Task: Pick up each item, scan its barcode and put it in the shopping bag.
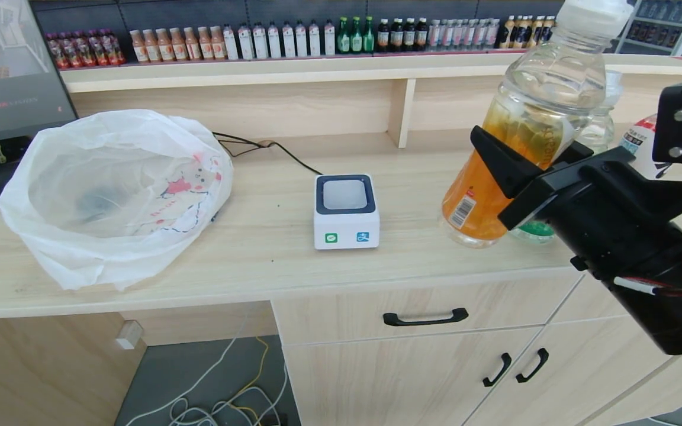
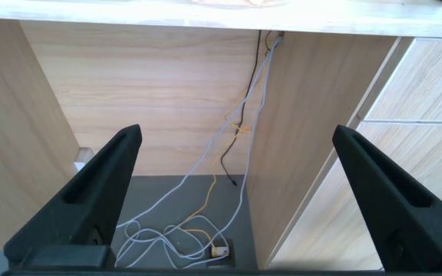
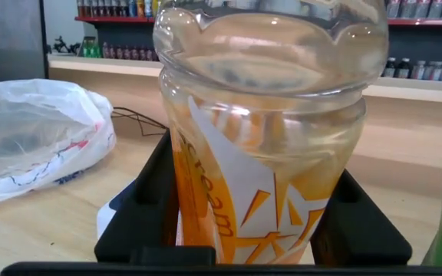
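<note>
Clenching our right gripper [image 1: 535,158] on the juice bottle [image 1: 533,100], we hold it tilted, barcode [image 1: 463,212] low, ready for the scanner [image 1: 346,210]; our left gripper [image 2: 236,136] hangs released below the counter [image 1: 258,260].

Gripper: black left gripper [image 2: 236,132], jaws wide apart.
Behind: pale wooden cabinet panel [image 2: 152,92].
Floor: tangled white and yellow cables [image 2: 167,234], one end perhaps a plug.

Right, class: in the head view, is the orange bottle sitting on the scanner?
No, the bottle is well to the right of the scanner, with bare counter between them.
</note>
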Available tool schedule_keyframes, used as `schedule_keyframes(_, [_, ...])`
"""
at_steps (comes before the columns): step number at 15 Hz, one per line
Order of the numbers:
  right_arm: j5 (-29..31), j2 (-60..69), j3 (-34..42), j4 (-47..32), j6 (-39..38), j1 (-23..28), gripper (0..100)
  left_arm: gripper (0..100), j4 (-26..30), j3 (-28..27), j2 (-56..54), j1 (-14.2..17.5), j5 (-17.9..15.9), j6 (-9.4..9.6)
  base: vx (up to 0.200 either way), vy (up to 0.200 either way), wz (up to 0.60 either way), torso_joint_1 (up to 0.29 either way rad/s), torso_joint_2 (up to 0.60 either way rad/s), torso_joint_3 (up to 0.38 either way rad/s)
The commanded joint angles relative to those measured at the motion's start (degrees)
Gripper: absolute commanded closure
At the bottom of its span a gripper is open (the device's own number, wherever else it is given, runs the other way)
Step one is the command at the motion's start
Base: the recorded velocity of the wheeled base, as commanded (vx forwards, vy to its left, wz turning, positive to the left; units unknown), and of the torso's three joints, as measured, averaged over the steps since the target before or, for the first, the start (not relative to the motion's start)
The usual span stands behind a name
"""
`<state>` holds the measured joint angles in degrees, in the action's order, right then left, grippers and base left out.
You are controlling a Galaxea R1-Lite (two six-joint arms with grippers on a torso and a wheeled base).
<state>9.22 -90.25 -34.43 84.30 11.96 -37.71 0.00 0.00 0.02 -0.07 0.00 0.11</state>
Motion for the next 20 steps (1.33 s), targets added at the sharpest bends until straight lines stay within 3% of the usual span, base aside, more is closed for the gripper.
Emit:
schedule_keyframes(1, [0.28, -0.37, -0.20, -0.10, -0.27, 0.00, 100, 0, 0.00, 0.00, -0.02, -0.01, 0.00, -0.02, 0.000, 0.200, 0.00, 0.002, 0.00, 0.007])
schedule_keyframes(10, [0.45, -2.92, -3.19, 0.69, -0.71, 0.00, 100, 0, 0.00, 0.00, -0.02, 0.07, 0.00, -0.11, 0.000, 0.200, 0.00, 0.005, 0.00, -0.003])
schedule_keyframes(15, [0.98, -2.57, -5.30, 0.78, -0.09, 2.81, 100, 0, 0.00, 0.00, -0.02, -0.01, 0.00, 0.07, 0.000, 0.000, 0.00, 0.000, 0.00, 0.000])
schedule_keyframes(20, [-0.25, -2.13, -8.99, 0.34, 5.79, 4.31, 100, 0, 0.00, 0.00, -0.02, -0.01, 0.00, 0.07, 0.000, 0.000, 0.00, 0.000, 0.00, 0.000])
